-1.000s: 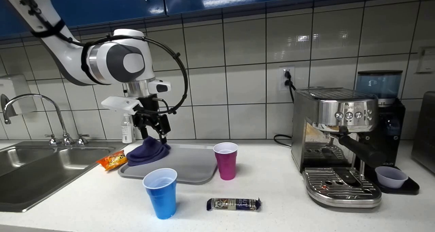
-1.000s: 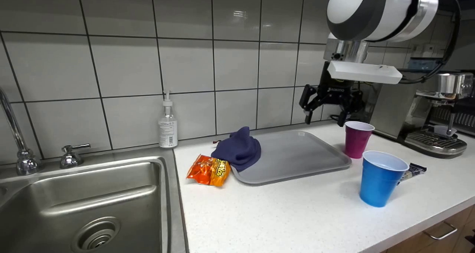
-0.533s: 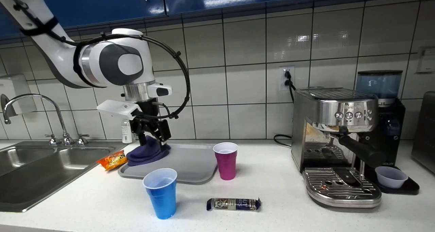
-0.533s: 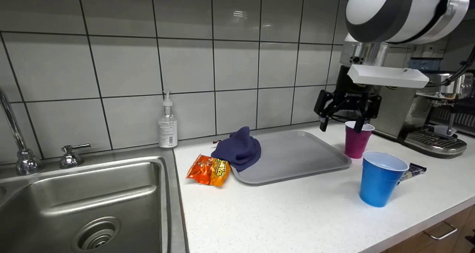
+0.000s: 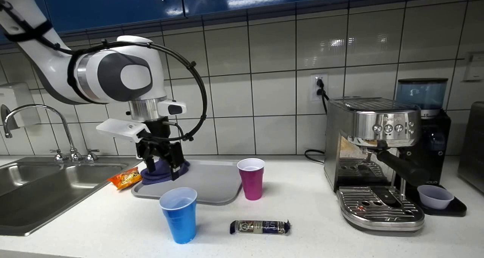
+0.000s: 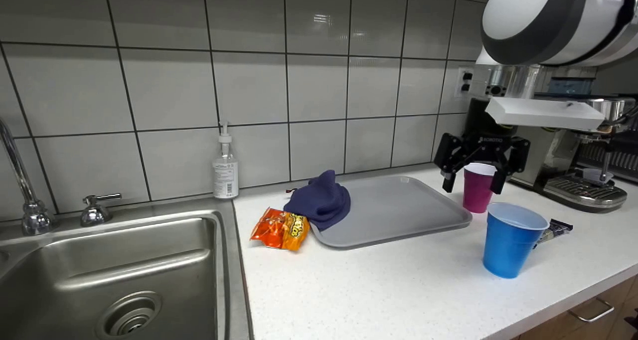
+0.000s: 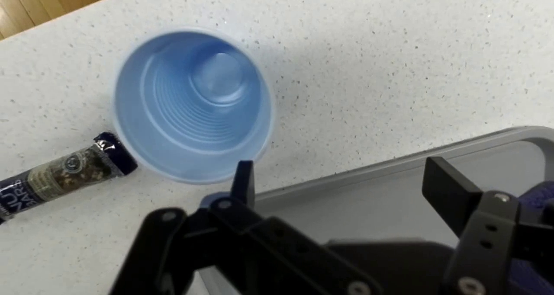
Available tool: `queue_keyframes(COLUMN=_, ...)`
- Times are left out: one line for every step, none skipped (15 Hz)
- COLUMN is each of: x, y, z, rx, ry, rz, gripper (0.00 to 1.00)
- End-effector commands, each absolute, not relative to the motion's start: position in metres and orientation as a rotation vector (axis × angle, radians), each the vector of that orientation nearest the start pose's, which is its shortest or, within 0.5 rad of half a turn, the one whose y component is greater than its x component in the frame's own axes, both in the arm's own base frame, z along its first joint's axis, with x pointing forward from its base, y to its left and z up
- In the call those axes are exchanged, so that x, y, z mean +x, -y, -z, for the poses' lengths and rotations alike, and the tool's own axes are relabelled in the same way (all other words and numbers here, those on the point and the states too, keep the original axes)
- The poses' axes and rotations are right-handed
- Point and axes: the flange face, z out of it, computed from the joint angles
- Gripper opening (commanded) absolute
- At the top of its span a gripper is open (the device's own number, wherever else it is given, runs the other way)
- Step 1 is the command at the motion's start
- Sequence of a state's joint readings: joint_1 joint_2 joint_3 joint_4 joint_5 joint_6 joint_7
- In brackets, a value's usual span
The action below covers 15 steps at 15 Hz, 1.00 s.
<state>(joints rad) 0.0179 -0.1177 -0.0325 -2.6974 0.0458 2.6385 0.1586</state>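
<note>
My gripper (image 5: 163, 171) hangs open above the grey tray (image 5: 211, 180), with nothing between its fingers. In the wrist view the blue cup (image 7: 194, 104) stands upright and empty, its rim near the left fingertip (image 7: 244, 180); the gap between the jaws lies over the tray's edge. The same blue cup (image 6: 511, 245) is in front of the gripper (image 6: 473, 186) in an exterior view. Behind the fingers there appears a magenta cup (image 6: 477, 193), also upright. A crumpled purple cloth (image 6: 321, 200) lies on the tray's far end, partly hidden by the gripper in an exterior view.
A wrapped nut bar (image 5: 260, 227) lies on the counter near the blue cup. An orange candy bag (image 6: 281, 229) sits beside the cloth, by the sink (image 6: 149, 260). A soap bottle (image 6: 226, 173) stands at the tiled wall. The espresso machine (image 5: 374, 125) stands farther along.
The open gripper has come down and moved from over the tray's back toward the counter's front, nearer the blue cup. Cups, cloth, bag and bar have stayed put.
</note>
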Motion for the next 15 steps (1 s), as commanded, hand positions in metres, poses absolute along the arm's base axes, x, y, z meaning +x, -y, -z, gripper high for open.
queue_keyframes(x=0.402, y=0.006, z=-0.267, rx=-3.094, ry=-0.302, rz=0.049, gripper=1.0)
queue_keyframes(x=0.402, y=0.006, z=-0.264, rx=-3.096, ry=-0.303, rz=0.04, gripper=1.0)
queue_keyframes(x=0.402, y=0.006, z=-0.261, rx=-3.1, ry=-0.311, rz=0.033, gripper=1.0)
queue_keyframes(x=0.403, y=0.006, z=-0.258, rx=-3.1, ry=-0.317, rz=0.022, gripper=1.0)
queue_keyframes(x=0.404, y=0.006, z=-0.255, rx=-3.101, ry=-0.322, rz=0.012, gripper=1.0)
queue_keyframes(x=0.405, y=0.007, z=-0.252, rx=-3.102, ry=-0.326, rz=0.005, gripper=1.0)
queue_keyframes(x=0.405, y=0.007, z=-0.249, rx=-3.104, ry=-0.327, rz=-0.005, gripper=1.0)
queue_keyframes(x=0.406, y=0.006, z=-0.246, rx=-3.107, ry=-0.328, rz=-0.013, gripper=1.0)
queue_keyframes(x=0.406, y=0.006, z=-0.243, rx=-3.108, ry=-0.327, rz=-0.021, gripper=1.0)
queue_keyframes(x=0.406, y=0.006, z=-0.24, rx=-3.104, ry=-0.322, rz=-0.028, gripper=1.0)
queue_keyframes(x=0.406, y=0.005, z=-0.237, rx=-3.099, ry=-0.312, rz=-0.031, gripper=1.0)
queue_keyframes(x=0.406, y=0.005, z=-0.234, rx=-3.1, ry=-0.311, rz=-0.038, gripper=1.0)
queue_keyframes(x=0.406, y=0.005, z=-0.231, rx=-3.101, ry=-0.308, rz=-0.042, gripper=1.0)
queue_keyframes(x=0.406, y=0.006, z=-0.229, rx=-3.102, ry=-0.309, rz=-0.049, gripper=1.0)
queue_keyframes(x=0.406, y=0.006, z=-0.227, rx=-3.104, ry=-0.31, rz=-0.051, gripper=1.0)
